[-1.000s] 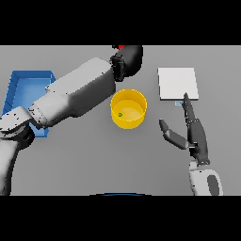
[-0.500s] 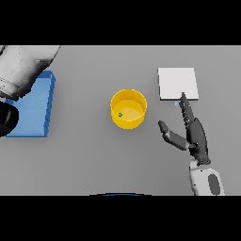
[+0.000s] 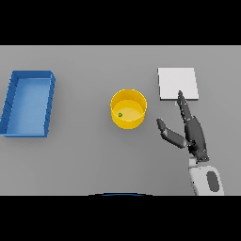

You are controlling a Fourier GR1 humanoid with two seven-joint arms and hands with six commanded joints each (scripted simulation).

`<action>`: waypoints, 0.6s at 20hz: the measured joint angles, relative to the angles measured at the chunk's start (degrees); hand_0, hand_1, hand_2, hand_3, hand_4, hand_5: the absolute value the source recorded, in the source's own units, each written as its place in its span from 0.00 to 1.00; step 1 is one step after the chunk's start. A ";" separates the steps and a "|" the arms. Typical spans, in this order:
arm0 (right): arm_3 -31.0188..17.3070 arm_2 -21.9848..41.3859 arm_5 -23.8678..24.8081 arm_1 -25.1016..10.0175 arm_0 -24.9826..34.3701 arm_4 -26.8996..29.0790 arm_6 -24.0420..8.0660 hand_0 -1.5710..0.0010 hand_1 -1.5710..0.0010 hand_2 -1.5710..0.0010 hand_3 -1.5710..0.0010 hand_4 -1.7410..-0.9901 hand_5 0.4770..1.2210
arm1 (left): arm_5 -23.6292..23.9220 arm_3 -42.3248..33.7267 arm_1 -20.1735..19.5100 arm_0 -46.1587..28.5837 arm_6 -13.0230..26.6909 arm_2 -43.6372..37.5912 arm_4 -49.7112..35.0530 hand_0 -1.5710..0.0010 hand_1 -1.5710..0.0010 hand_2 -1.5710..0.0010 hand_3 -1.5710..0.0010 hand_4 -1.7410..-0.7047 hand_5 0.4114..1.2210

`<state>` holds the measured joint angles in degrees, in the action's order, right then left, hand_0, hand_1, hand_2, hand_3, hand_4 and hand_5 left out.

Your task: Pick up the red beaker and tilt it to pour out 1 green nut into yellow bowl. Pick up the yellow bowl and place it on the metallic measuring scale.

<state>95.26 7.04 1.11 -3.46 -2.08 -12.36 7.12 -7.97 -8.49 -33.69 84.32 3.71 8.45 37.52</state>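
Pour done: green nut (image 3: 120, 114) lies in yellow bowl (image 3: 128, 109). Right hand (image 3: 192, 134), fingers released, beside bowl; scale (image 3: 177, 84) placement remains.

Item count on the table (image 3: 84, 160): one yellow bowl (image 3: 128, 109), containing one green nut (image 3: 120, 114); one blue tray (image 3: 28, 102); one flat square scale (image 3: 177, 84). One hand (image 3: 194, 134) is visible.

Glossy yellow bowl (image 3: 128, 109), matt pale scale (image 3: 177, 83)
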 measured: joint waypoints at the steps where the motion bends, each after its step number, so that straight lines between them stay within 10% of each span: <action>1: 0.01 0.19 -0.09 -0.23 -0.07 -0.33 0.13 1.00 1.00 1.00 1.00 0.80 0.20 | 2.63 -0.42 -0.41 -2.16 1.42 -0.75 -1.04 0.00 0.00 0.00 0.01 0.00 1.00; 12: 0.19 -0.38 -1.22 -1.16 -0.63 1.11 1.75 1.00 1.00 1.00 1.00 0.77 0.27 | 12.96 -16.43 1.68 -29.68 8.30 -11.54 -19.13 0.00 0.00 0.00 0.00 0.00 1.00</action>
<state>95.45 6.66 -0.11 -4.62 -2.70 -11.25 8.87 4.98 -24.92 -32.01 54.64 12.00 -3.09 18.39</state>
